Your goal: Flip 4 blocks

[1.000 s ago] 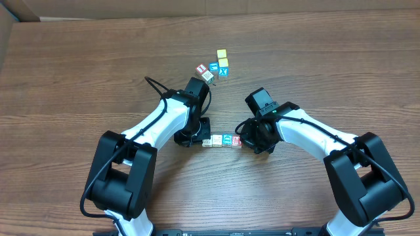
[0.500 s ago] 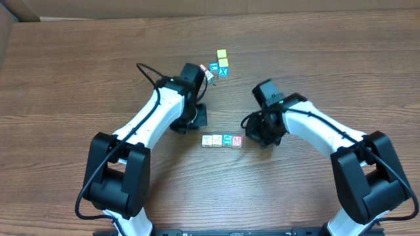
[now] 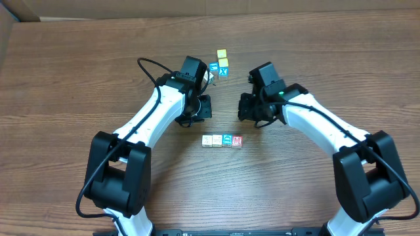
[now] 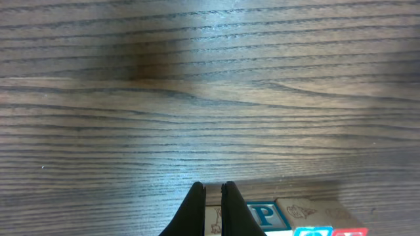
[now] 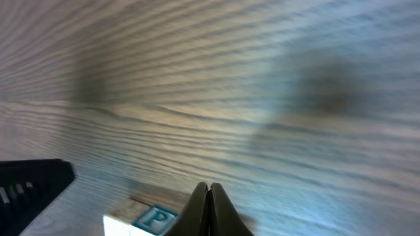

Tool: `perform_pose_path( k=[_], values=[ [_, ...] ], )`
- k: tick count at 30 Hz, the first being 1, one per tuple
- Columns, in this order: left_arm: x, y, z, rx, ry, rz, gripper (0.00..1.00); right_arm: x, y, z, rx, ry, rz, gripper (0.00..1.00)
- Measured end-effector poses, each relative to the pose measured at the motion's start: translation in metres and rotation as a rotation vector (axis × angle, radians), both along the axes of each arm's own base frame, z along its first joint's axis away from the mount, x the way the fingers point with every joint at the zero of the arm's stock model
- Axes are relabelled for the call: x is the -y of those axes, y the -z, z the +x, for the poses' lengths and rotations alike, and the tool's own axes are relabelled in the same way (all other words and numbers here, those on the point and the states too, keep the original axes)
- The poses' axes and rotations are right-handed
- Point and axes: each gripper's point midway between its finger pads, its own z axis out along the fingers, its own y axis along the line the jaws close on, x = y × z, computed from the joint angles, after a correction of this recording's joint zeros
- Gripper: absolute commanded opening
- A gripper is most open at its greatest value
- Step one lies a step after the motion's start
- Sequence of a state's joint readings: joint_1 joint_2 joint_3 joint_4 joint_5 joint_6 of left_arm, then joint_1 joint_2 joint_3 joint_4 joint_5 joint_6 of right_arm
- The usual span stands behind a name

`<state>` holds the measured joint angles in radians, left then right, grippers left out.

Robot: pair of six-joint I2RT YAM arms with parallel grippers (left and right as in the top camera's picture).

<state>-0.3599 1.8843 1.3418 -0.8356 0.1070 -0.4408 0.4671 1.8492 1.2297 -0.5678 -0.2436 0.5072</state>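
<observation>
The four blocks (image 3: 217,140) lie in a short, tight row on the table (image 3: 328,52), side by side and touching. The row is near the middle of the table and a little nearer the robot than both grippers. From left to right the top faces read as two pale cream ones, a blue one, and the red-faced block (image 3: 237,141) at the right end. They are tiny wooden cubes with flat printed faces and fairly crisp edges. The left wrist view shows a blue-bordered letter "P" and a carved cream face on the sides turned toward it. I judge them light, rigid and not fragile, but likely to skid on the smooth wood-grain tabletop and to twist out of an off-centre pinch. The best hold is probably across two opposite flat faces, centred. Since neighbours touch, only the near and far faces of each cube are free, plus the outer face of each end block. Tipping one over its edge risks nudging the rest of the row. The left gripper (image 3: 202,109) stands just beyond the row's left end, its dark, tapered fingers drawn together to a thin slit with nothing between them. The right gripper (image 3: 252,109) stands beyond the right end, its fingers pressed fully together, also empty. A separate cluster with yellow cubes (image 3: 222,54) sits farther back, well apart from the row.
</observation>
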Motion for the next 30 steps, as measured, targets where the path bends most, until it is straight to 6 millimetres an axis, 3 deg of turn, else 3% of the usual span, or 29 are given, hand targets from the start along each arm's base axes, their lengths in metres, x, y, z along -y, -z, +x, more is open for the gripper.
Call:
perform_pose_path(
  k=[5, 10, 18, 30],
  values=[
    [-0.007, 0.001, 0.003, 0.009, -0.011, 0.026, 0.04, -0.029, 0.007, -0.005, 0.054, -0.096, -0.006, 0.04],
    [-0.023, 0.002, 0.006, 0.001, -0.046, 0.045, 0.04, -0.042, 0.023, -0.016, 0.068, -0.143, -0.078, 0.04],
    [-0.045, 0.003, 0.009, -0.014, -0.102, 0.057, 0.05, -0.044, 0.039, -0.028, 0.041, -0.172, -0.14, 0.05],
    [-0.046, 0.003, 0.008, -0.018, -0.102, 0.06, 0.07, -0.045, 0.042, -0.044, -0.035, -0.17, -0.122, 0.05]
  ],
)
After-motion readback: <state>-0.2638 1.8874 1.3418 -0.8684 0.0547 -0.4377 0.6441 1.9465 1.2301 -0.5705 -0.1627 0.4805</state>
